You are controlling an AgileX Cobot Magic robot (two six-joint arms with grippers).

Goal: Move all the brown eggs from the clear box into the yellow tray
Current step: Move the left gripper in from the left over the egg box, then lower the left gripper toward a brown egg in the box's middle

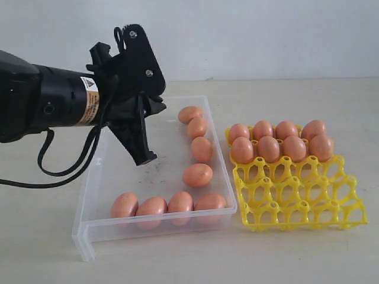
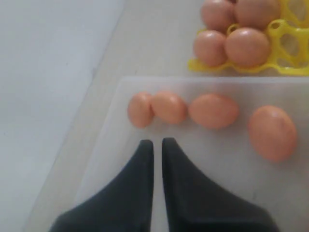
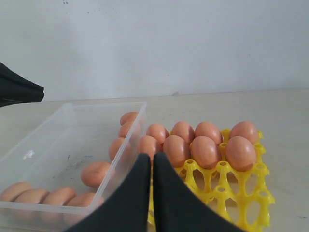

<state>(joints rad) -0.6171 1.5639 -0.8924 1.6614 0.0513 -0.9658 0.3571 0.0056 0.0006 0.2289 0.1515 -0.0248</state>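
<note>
Left end effector (image 1: 147, 155) hangs over the clear box (image 1: 155, 177), tilted down, jaws closed on nothing. Eight brown eggs (image 1: 198, 175) line two walls of the box, leaving its middle floor bare. Eight more sit in the yellow tray (image 1: 308, 201) just beside the box. Only the right wrist view shows the right end effector (image 3: 150, 157), closed, holding nothing.

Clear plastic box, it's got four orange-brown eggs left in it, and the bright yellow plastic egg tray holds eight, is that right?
Not quite. The clear plastic box holds eight orange-brown eggs, not four: four lie along its near wall and four along the side next to the tray, as the exterior view shows. The bright yellow plastic egg tray does hold eight.
</note>
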